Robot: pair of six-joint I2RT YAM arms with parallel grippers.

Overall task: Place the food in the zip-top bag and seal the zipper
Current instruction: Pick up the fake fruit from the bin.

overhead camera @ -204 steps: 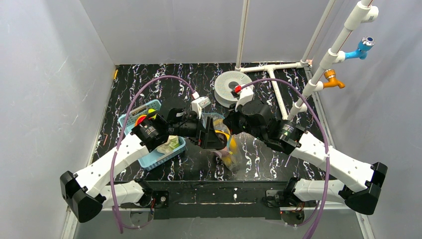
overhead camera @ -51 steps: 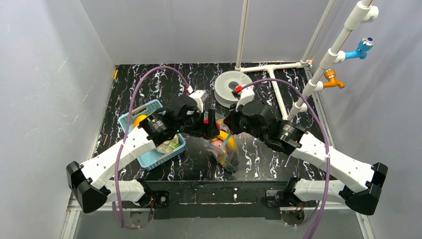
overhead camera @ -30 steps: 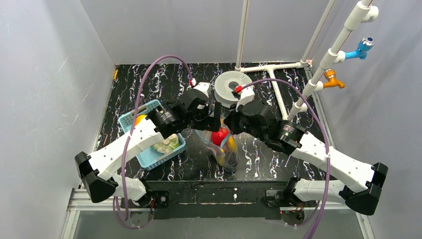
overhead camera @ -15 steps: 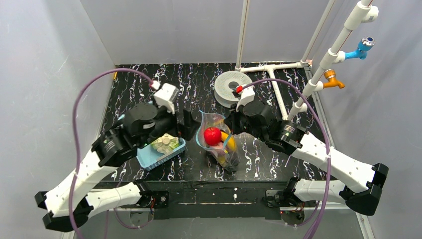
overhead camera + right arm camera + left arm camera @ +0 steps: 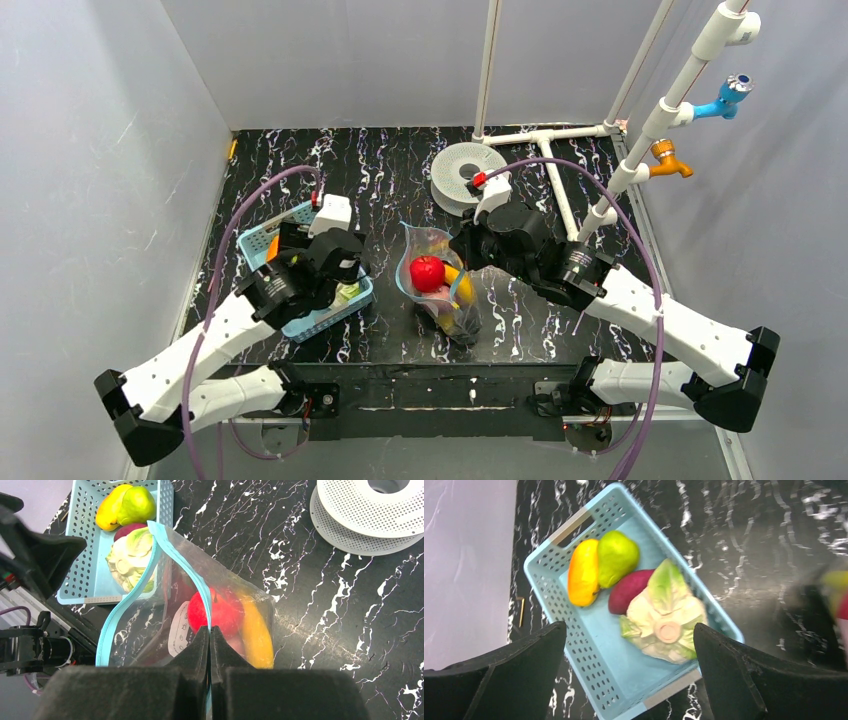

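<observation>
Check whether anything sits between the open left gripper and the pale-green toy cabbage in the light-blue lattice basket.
Nothing visible does. The pale-green toy cabbage lies uncovered in the light-blue lattice basket, framed by the open left gripper.

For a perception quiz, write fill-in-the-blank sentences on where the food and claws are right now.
The right claw is shut on the zip-top bag's light-blue ___.
The left claw hangs ___ above the blue basket.
In the bag, the red apple lies beside a yellow ___.
The pale-green cabbage is one of ___ foods in the basket.
Missing: zipper; open; banana; four.
</observation>
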